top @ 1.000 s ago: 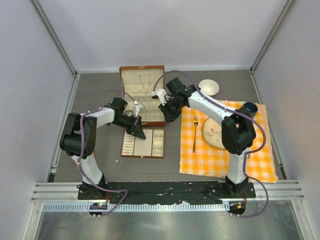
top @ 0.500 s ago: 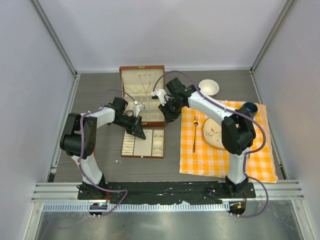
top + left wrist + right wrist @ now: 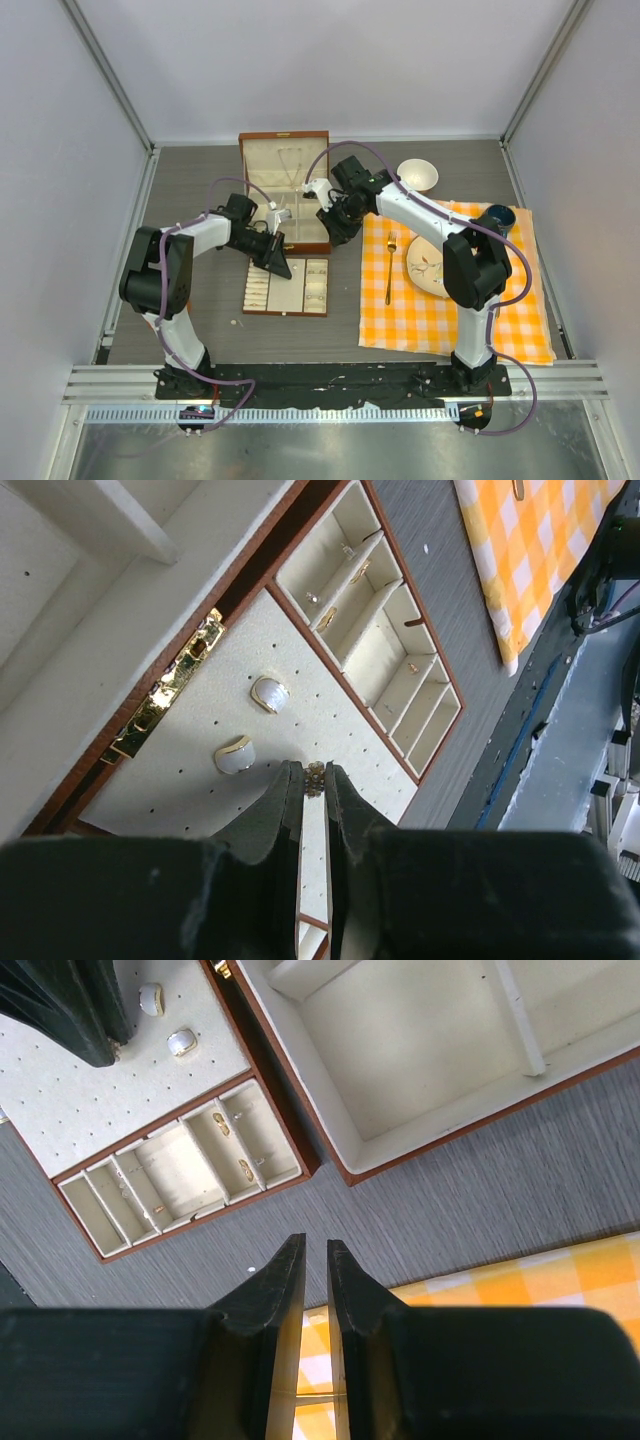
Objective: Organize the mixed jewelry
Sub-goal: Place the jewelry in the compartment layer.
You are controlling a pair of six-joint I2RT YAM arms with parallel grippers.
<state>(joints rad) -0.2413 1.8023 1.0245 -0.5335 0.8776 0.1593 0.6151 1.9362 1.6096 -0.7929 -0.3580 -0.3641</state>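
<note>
A tiny gold beaded stud [image 3: 315, 777] sits pinched at the tips of the left gripper [image 3: 314, 780], right over the cream dotted pad of the brown wooden jewelry tray [image 3: 345, 720]. The right gripper [image 3: 315, 1260] is nearly closed on nothing, hovering over grey table [image 3: 480, 1200].

Both arms have white link shells with black joint housings, and a thin purple cable runs in loops along each of them from the base to the wrist. The left gripper [image 3: 313, 785] and the right gripper [image 3: 315, 1260] have matte black, wedge-shaped fingers that become narrow toward the tips. Each arm stands on a black base plate at the near edge.
</note>
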